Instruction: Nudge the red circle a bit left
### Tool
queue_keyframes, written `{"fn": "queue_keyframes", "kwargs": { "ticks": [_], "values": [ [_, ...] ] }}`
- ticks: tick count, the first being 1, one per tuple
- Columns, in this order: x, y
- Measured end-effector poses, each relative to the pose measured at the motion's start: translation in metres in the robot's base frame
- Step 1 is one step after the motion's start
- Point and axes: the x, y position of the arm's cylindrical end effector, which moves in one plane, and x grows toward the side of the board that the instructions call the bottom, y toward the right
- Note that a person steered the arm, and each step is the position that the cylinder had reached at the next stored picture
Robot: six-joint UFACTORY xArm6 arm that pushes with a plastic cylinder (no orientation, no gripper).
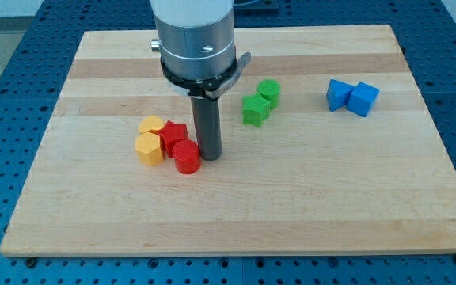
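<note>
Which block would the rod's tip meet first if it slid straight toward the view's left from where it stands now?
My tip stands just right of the red circle, so it would probably meet that first; beyond it lies a yellow block.

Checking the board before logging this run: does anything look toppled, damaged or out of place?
Nothing stands out. My tip sits just right of the red circle; the yellow, red, green and blue blocks all rest flat on the wooden board.

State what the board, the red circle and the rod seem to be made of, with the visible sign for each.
Board: pale wood, shown by grain and plank seams, smooth matt finish.
Red circle: probably plastic; uniform colour, matt.
Rod, my tip beside the circle's right: dark, possibly metal or plastic; unclear.
</note>
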Motion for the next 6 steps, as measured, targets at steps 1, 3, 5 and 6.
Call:
{"fn": "queue_keyframes", "kwargs": {
  "ticks": [1,3,5,6],
  "values": [
    [0.009,0.001],
    [0.018,0.001],
    [0.018,-0.017],
    [0.018,-0.023]
  ]
}}
